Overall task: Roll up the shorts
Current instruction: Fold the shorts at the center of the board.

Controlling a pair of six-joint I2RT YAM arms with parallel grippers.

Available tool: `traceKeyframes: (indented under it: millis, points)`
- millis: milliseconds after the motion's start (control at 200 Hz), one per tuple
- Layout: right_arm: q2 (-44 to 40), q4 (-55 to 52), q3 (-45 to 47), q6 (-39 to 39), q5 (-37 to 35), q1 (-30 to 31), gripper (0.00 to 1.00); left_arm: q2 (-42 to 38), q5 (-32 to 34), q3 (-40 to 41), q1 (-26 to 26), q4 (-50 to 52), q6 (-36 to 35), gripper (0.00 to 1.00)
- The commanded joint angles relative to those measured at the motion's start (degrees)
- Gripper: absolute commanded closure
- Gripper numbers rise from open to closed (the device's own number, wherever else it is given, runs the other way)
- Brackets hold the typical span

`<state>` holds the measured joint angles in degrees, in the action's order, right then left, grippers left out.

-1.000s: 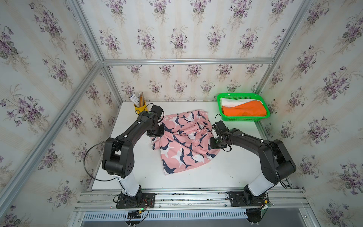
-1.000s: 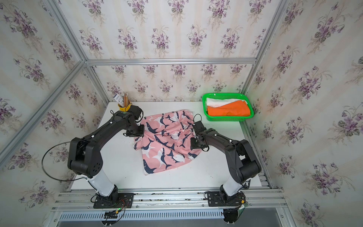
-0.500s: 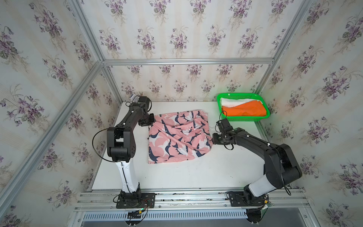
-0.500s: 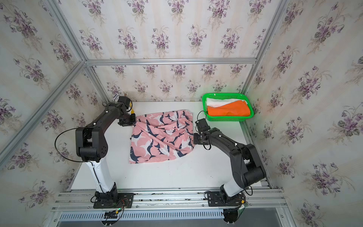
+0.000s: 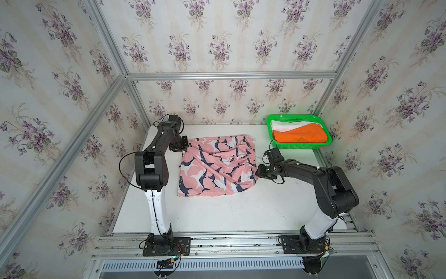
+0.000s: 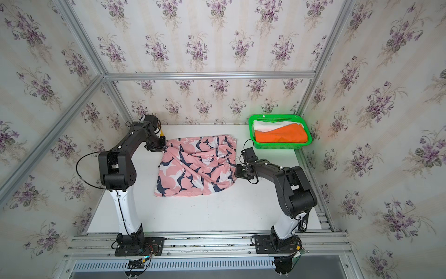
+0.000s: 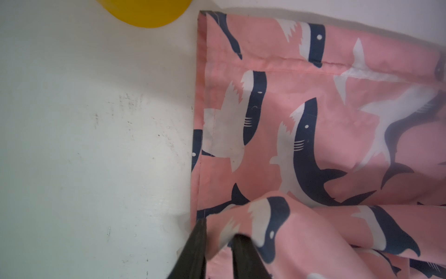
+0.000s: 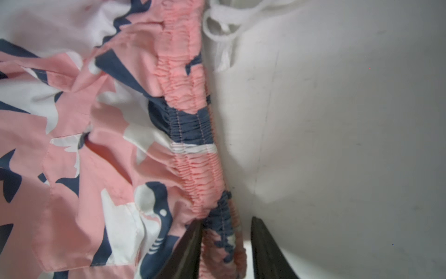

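Observation:
The pink shorts (image 5: 217, 166) with navy-and-white print lie spread flat mid-table in both top views (image 6: 195, 166). My left gripper (image 5: 181, 144) sits at their far-left hem corner. In the left wrist view it (image 7: 220, 229) is open, with a raised fold of the pink cloth (image 7: 301, 145) between its fingers. My right gripper (image 5: 258, 171) is at the waistband on the right edge. The right wrist view shows it (image 8: 226, 221) open astride the gathered waistband (image 8: 193, 157), with a gap on one side. Orange shorts (image 5: 301, 136) and white shorts (image 5: 287, 125) lie in the basket.
The green basket (image 5: 299, 145) stands at the far right corner of the white table. A yellow cup (image 7: 144, 12) stands by the far left corner, close to my left gripper. A white drawstring (image 8: 224, 29) trails from the waistband. Papered walls and metal frame bars surround the table.
The pink shorts went from a crumpled diagonal heap to a squarer spread, drawn toward the far left. My left jaws have loosened on the hem; my right jaws are only now starting to close around the waistband.

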<state>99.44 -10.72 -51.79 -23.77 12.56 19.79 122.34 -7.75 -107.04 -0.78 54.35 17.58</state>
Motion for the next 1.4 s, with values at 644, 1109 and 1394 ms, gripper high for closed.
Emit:
traceKeyframes:
  millis: [644, 1109, 1394]
  points:
    - [-1.2, -4.3, -1.0, 2.0, 0.2, -0.6, 1.0, -49.1, 3.1, 55.6, 3.5, -0.2, 29.4, 0.29]
    - [-3.5, -6.2, -0.3, 2.1, -0.6, -0.6, 1.0, -38.8, -0.6, 63.9, 2.9, -14.9, 31.1, 0.48]
    - [-4.4, -6.6, 0.7, 1.5, -1.1, -0.6, 1.0, -48.2, 2.6, 64.6, 3.0, -11.8, 33.6, 0.49]
